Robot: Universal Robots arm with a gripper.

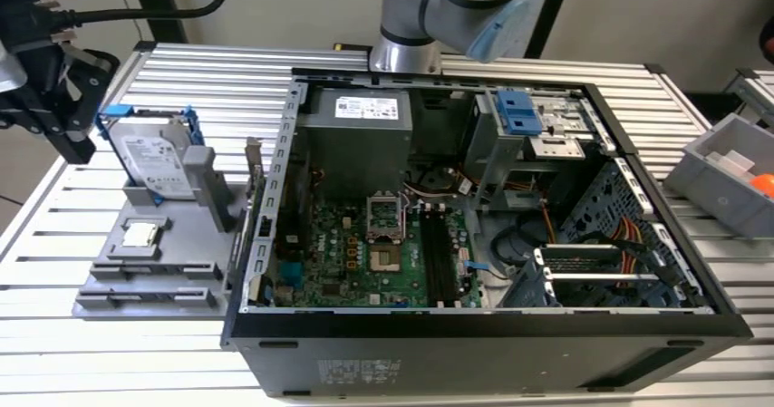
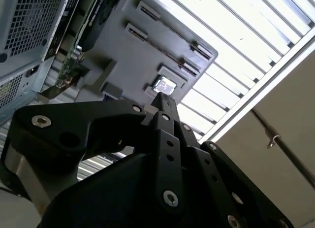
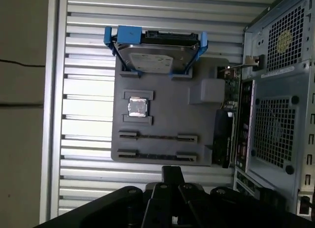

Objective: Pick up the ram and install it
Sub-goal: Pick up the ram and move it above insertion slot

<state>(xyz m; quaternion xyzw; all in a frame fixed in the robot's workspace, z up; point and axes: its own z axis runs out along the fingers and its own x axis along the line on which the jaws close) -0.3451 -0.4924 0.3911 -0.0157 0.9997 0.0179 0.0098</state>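
On the slatted table (image 1: 217,81), found the open tower case (image 1: 484,353), motherboard (image 1: 344,262) exposed, black memory slots (image 1: 436,257) along the board's 3 o'clock edge in the exterior view. Located the grey fixture tray (image 3: 167,110) just beside the case, at 9 o'clock of it in that view. Noted the gripper (image 2: 162,101) hanging well above the tray, toward 10 o'clock in the exterior view, with fingers (image 3: 172,176) pressed together and nothing between them. Logged on the tray the hard drive (image 3: 155,58) in its blue frame, the expansion card (image 3: 224,139) on the side next to the case, two stick holders (image 3: 129,135) and the square chip (image 3: 137,108). Could not place the ram with certainty: saw a thin dark line in each holder, too fine to call a stick; could not tell whether a slot was filled. Judged the arm parked clear of the work. For the pick, recommended confirming the stick's position before descent, squaring the fingers across its thin faces, gripping at mid-length and lifting straight.
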